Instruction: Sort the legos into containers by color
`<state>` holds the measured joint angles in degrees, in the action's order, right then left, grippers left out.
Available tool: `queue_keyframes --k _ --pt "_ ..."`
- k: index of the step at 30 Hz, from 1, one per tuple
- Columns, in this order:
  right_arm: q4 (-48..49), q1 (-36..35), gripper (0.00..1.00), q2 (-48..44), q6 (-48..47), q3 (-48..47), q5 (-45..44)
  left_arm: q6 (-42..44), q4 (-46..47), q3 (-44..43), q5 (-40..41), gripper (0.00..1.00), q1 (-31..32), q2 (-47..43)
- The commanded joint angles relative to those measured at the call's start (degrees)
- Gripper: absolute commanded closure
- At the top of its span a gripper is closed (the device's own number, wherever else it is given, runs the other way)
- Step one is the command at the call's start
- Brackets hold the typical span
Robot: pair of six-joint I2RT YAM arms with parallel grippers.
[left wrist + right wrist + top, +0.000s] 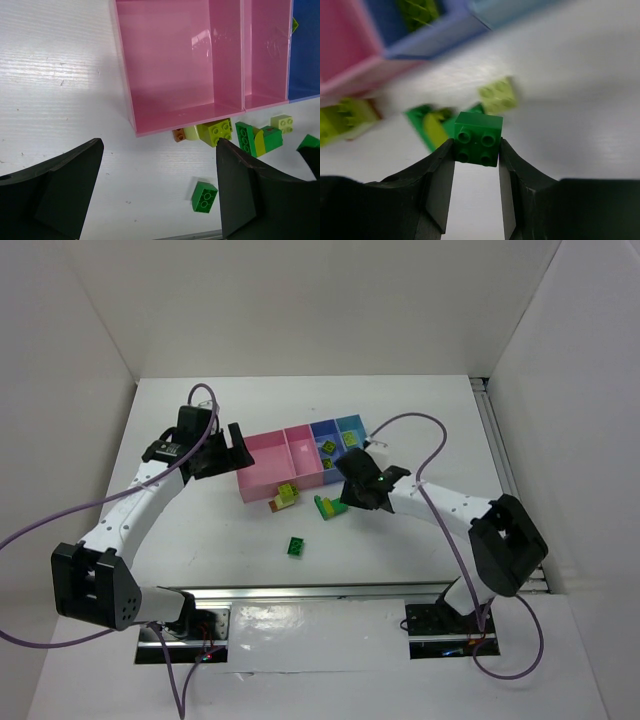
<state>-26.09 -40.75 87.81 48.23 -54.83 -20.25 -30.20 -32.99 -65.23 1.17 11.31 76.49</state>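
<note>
My right gripper (pixel 476 150) is shut on a dark green lego (pixel 477 138) and holds it above the table just in front of the tray; in the top view the gripper (pixel 352 492) hides the brick. The tray (pixel 262 472) has two pink compartments, a periwinkle one (pixel 326 430) and a light blue one (pixel 351 423), each blue one holding lime legos. Loose legos lie at the tray's front: a lime and orange-brown cluster (pixel 284 496), a green and yellow cluster (pixel 327 506) and one dark green brick (pixel 296 546). My left gripper (pixel 159 192) is open above the table at the tray's left.
White walls close the table at the back and sides. A metal rail (pixel 320 592) runs along the near edge between the arm bases. Purple cables loop off both arms (pixel 400 425).
</note>
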Motion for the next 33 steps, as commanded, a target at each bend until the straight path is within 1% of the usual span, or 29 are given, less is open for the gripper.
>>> queue_keyframes --k 1,5,6,8,9,10,12,15,20,22,25,29,33 --pt "-0.90 -3.01 0.77 1.04 -4.00 -9.31 -4.53 0.31 0.83 1.33 -0.20 0.06 -0.32 -0.29" --pt "0.59 -3.72 0.77 5.87 -7.53 -17.66 -4.53 -0.21 0.83 1.34 0.94 0.06 -0.32 -0.81" --pt "0.60 -4.24 0.77 8.67 -8.23 -21.25 -4.53 -0.21 0.83 1.34 1.46 0.06 -0.32 -0.81" --pt "1.91 -4.25 0.77 11.58 -10.25 -24.78 -4.01 -0.74 0.30 1.34 1.47 0.06 -0.32 -1.34" --pt "1.92 -4.25 0.77 14.64 -10.78 -26.54 -4.01 -0.74 -0.22 1.34 1.99 0.06 -0.32 -1.34" --pt "2.70 -4.25 0.77 16.06 -11.83 -30.21 -3.14 -0.74 -0.23 1.34 1.99 0.06 -0.32 -1.34" --pt "2.71 -4.25 0.77 20.35 -12.54 -33.66 -1.82 -0.74 -0.75 1.34 2.61 0.06 -0.32 -1.96" --pt "3.32 -4.78 0.77 25.02 -13.16 -39.90 0.29 -1.97 -1.54 1.34 5.68 0.06 -0.32 -3.36" --pt "3.24 -5.92 0.75 30.83 -14.39 -48.25 1.44 -2.59 -2.16 1.34 5.87 0.06 -1.56 -3.36" --pt "2.62 -5.92 0.75 33.03 -14.39 -50.45 1.44 -2.59 -2.16 1.34 5.86 0.06 -1.56 -3.36" --pt "2.62 -5.92 0.75 33.04 -14.39 -50.46 1.44 -2.59 -2.16 1.34 5.33 0.06 -2.08 -3.36" --pt "2.62 -5.92 0.75 32.42 -13.86 -48.62 -0.93 -2.59 -2.16 1.34 5.33 0.06 -2.08 -3.36" --pt "2.62 -4.17 0.74 31.11 -13.25 -45.98 -2.07 -2.59 -2.16 1.34 4.81 0.06 -2.08 -3.36"
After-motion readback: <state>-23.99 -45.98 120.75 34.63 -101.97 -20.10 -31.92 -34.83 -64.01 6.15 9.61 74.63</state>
